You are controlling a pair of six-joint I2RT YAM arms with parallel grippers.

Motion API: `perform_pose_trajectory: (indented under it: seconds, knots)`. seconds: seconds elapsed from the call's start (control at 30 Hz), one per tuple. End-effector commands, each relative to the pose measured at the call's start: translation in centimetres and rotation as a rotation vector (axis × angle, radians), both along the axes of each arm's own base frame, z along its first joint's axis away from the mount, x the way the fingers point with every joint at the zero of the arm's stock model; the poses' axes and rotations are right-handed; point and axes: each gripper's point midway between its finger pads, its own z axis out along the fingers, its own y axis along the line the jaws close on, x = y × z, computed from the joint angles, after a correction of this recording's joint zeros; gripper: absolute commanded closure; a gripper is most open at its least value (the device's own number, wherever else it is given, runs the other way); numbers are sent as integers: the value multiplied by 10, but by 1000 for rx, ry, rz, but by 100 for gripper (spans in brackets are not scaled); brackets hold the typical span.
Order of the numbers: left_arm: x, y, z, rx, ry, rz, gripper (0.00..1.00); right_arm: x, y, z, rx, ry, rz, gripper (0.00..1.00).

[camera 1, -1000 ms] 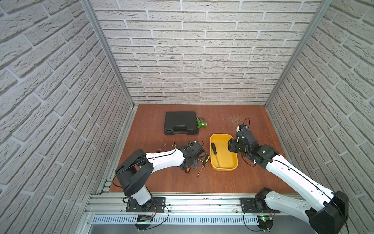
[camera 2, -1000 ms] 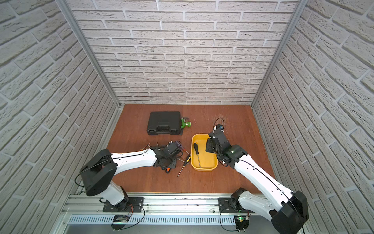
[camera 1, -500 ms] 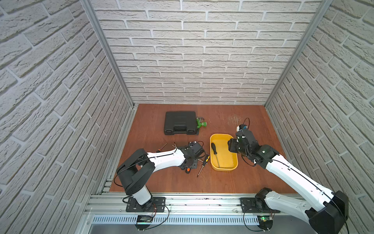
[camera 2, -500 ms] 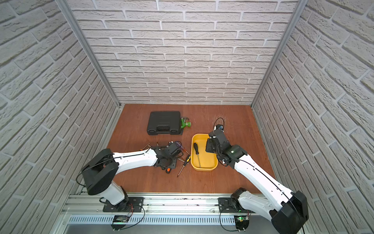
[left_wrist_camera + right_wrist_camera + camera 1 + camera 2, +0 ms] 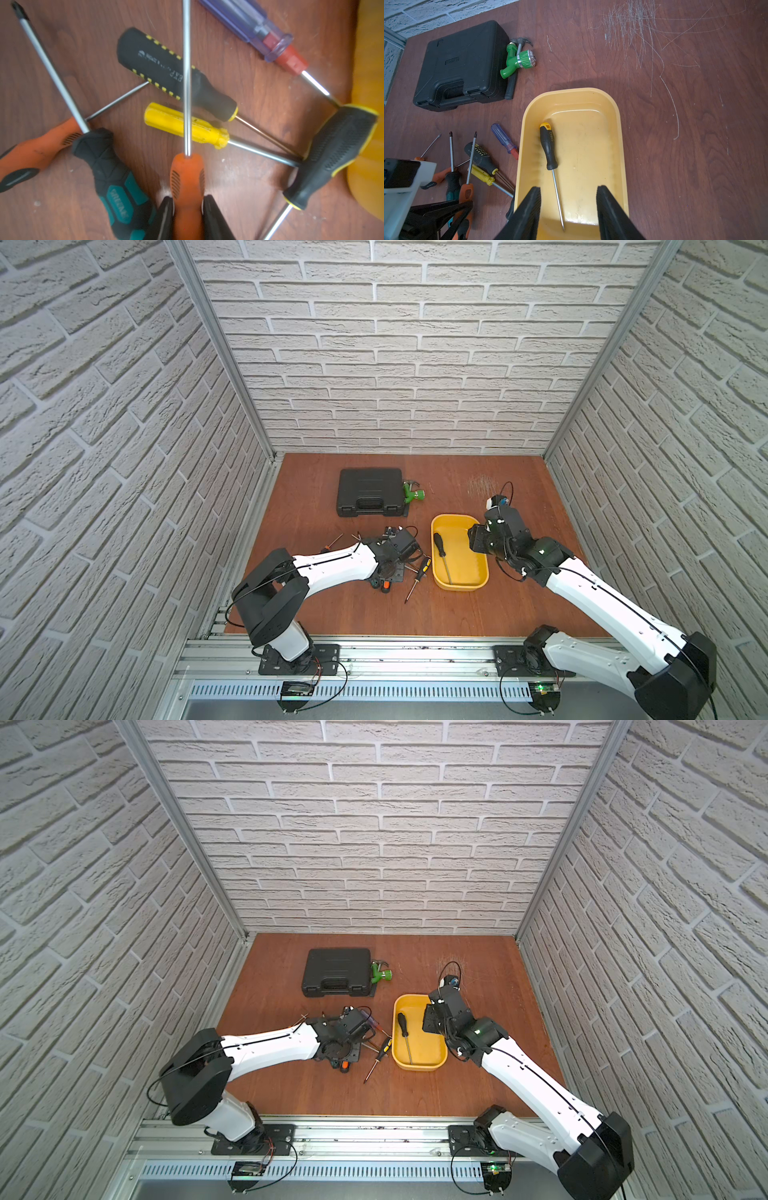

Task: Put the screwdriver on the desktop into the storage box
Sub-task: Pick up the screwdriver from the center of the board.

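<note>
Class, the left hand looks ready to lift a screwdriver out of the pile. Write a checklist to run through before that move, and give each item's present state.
1. Left hand grips the orange screwdriver: ok, its pads press both sides of the handle.
2. Its shaft is on top of the pile: ok, it crosses over the dashed black handle and the yellow handle.
3. Grip depth: cannot tell, the handle's end is out of view.
4. Storage box has room: ok, only one black screwdriver lies in it, along one side.
5. Right hand is clear of the drop path: not ok, it hangs open at the box's rim.
</note>
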Motion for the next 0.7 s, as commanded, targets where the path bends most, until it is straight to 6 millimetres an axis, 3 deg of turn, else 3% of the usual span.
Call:
perform_pose_trajectory:
  seconds: [0.0, 0.23, 0.4, 0.67]
  knots:
    - [9, -3, 28, -36, -68, 14, 95, 0, -5, 4, -6, -25, -21, 51]
    - [21, -20, 75, -188, -157, 29, 100, -3, -23, 16, -45, -76, -79, 50]
    - [36, -44, 111, -355, -218, 17, 100, -6, -39, 18, -76, -70, -130, 50]
    - [63, -97, 148, -617, -236, -26, 100, -11, -65, 22, -104, -60, -238, 55]
